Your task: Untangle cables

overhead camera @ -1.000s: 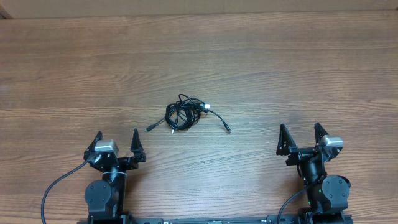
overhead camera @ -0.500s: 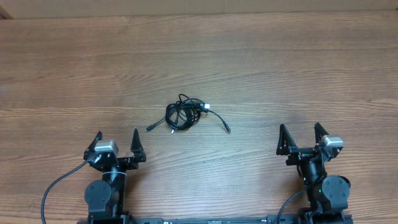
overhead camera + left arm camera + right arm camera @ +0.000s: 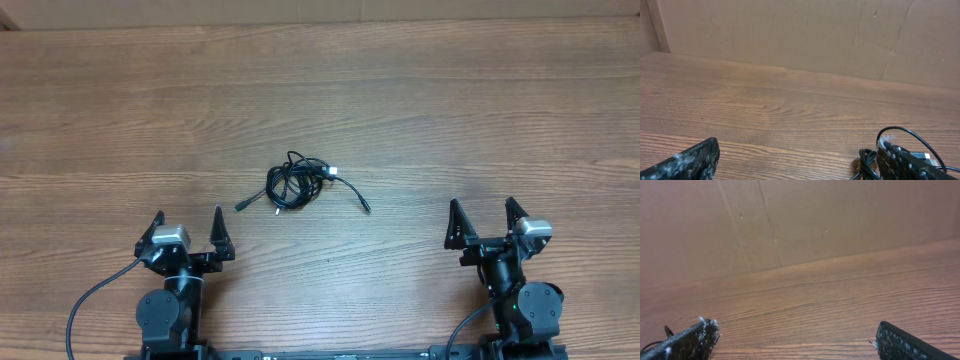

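A small knot of thin black cables [image 3: 292, 183] lies on the wooden table near the middle, with a silver-tipped plug [image 3: 333, 171] at its right and loose ends trailing left [image 3: 241, 207] and right [image 3: 366, 208]. My left gripper [image 3: 187, 221] is open and empty, below and left of the knot. My right gripper [image 3: 483, 211] is open and empty, far to the right of it. In the left wrist view the cables [image 3: 867, 160] show behind my right fingertip, with the gripper [image 3: 800, 162] open. In the right wrist view the gripper [image 3: 795, 340] is open over bare wood.
The wooden table [image 3: 450, 110] stretches wide on all sides of the knot. A brown cardboard wall [image 3: 790, 30] stands along the far edge. Thicker black arm wires [image 3: 85, 305] loop near the arm bases at the front.
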Action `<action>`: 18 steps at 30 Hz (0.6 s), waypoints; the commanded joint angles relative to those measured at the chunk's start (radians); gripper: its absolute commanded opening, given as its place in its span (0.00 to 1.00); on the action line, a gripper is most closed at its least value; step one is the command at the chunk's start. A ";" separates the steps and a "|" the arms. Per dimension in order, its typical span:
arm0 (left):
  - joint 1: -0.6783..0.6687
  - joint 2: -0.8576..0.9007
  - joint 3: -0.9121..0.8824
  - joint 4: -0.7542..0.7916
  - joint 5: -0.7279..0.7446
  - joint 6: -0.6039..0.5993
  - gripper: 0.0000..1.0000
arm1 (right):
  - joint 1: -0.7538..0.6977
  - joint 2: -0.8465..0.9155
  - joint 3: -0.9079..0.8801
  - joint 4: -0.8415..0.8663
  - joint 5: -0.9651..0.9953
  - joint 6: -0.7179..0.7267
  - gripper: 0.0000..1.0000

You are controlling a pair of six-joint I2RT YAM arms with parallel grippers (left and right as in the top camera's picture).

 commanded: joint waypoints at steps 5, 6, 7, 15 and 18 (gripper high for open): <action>0.007 -0.006 -0.003 0.003 0.011 -0.002 1.00 | 0.005 -0.008 -0.010 0.006 -0.005 -0.001 1.00; 0.007 -0.006 -0.003 -0.002 0.011 -0.002 1.00 | 0.005 -0.008 -0.010 0.006 -0.005 -0.001 1.00; 0.007 -0.006 -0.003 -0.002 0.011 -0.002 0.99 | 0.005 -0.008 -0.011 0.006 -0.005 -0.001 1.00; 0.007 -0.006 -0.003 0.013 0.009 -0.023 1.00 | 0.005 -0.008 -0.010 0.008 -0.004 -0.001 1.00; 0.007 -0.006 0.000 0.050 0.072 -0.098 0.99 | 0.005 -0.008 -0.010 0.006 -0.004 -0.001 1.00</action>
